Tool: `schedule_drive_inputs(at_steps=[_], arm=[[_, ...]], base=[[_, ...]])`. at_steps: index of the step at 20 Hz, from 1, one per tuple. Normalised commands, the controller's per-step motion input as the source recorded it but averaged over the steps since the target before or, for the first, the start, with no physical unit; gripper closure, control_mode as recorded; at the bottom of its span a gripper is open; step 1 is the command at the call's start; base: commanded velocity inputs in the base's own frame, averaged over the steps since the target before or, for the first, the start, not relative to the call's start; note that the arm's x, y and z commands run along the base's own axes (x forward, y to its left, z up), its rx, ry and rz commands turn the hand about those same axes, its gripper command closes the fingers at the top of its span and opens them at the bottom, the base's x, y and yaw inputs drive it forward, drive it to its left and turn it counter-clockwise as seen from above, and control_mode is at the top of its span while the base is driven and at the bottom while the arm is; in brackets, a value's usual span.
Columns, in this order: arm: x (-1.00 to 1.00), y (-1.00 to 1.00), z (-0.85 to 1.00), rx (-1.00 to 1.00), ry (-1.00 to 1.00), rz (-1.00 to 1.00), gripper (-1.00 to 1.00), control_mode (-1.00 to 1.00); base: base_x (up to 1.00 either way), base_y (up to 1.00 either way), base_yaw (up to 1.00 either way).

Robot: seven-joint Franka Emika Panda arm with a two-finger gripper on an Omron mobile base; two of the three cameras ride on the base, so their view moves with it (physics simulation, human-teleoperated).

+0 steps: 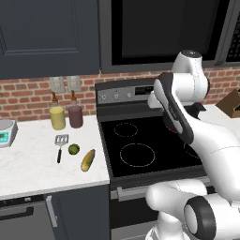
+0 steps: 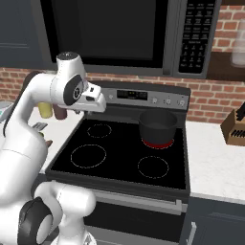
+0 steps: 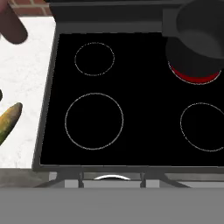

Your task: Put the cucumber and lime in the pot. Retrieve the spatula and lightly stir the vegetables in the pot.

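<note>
In the left base view, the cucumber (image 1: 88,160), lime (image 1: 73,149) and spatula (image 1: 60,146) lie close together on the white surface (image 1: 33,164) left of the stove. In the right base view, the pot (image 2: 157,128) sits on the rear right burner, and the hand hangs above the stove, its fingers seemingly hidden, so I cannot tell their state. In the hand view, pot and cucumber sit at opposite edges.

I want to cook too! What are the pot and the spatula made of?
The pot looks like dark, matte metal. The spatula seems to have a shiny silver metal head with slots and a thin black handle, maybe plastic.
</note>
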Motion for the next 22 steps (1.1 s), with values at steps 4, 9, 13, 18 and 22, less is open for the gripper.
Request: schedule_drive_inputs(at_steps=[4, 9, 13, 18, 22], arm=[[-0.22, 0.14, -0.04, -0.03, 0.00, 0.00, -1.00, -1.00], [-0.44, 0.82, -0.28, -0.14, 0.01, 0.12, -1.00, -1.00], [-0.11, 1.00, -0.37, -0.17, 0.10, 0.09, -1.00, -1.00], [0.00, 0.99, -0.43, -0.04, 0.17, 0.02, -1.00, -1.00], [0.05, 1.00, -0.45, 0.00, 0.22, 0.00, -1.00, -1.00]], base=[[0.00, 0.00, 0.00], [0.00, 0.00, 0.00], [0.00, 0.00, 0.00], [0.00, 0.00, 0.00], [0.00, 0.00, 0.00]])
